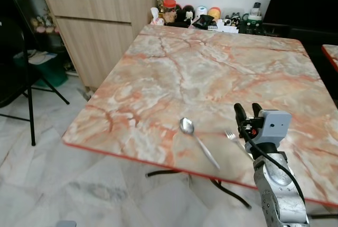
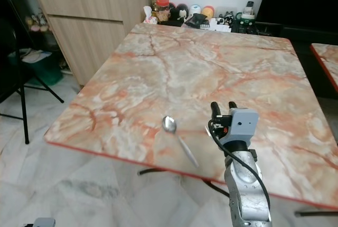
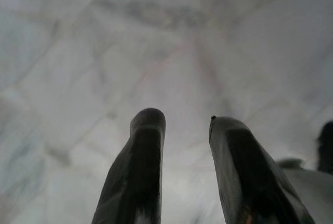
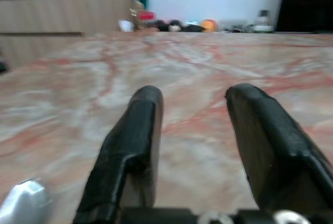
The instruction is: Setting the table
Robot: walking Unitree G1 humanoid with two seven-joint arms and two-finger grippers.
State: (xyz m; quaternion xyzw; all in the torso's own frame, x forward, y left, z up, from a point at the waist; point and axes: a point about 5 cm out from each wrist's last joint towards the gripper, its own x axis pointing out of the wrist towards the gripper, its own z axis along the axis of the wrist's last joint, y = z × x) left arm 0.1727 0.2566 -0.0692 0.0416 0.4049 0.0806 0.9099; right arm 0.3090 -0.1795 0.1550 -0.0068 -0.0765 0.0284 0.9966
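With the right gripper (image 1: 248,110) held spread and empty just right of the spoon (image 1: 197,141), above the fork (image 1: 231,135) at the table (image 1: 222,68) edge, the fork should be squared beside the spoon.

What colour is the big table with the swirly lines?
The marble-patterned table is pinkish-orange and cream with reddish veins and a red edge, best in the left eye view.

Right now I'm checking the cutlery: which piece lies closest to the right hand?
The fork, right beside the right hand; the spoon lies farther to its left.
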